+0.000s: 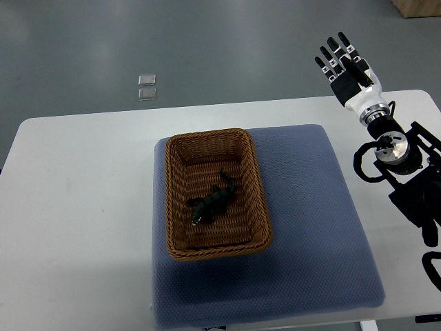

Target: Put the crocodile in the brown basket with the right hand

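A dark green toy crocodile (pixel 212 200) lies inside the brown wicker basket (pixel 176 200), near its middle, head toward the front left. My right hand (pixel 342 63) is raised at the upper right, well away from the basket, beyond the table's far edge. Its fingers are spread and straight, holding nothing. The left arm does not show.
The basket stands on a blue-grey padded mat (pixel 310 227) spread over a white table (pixel 76 207). Two small clear square items (pixel 146 87) lie on the grey floor beyond the table. A corner of a brown box (pixel 419 7) shows at the top right.
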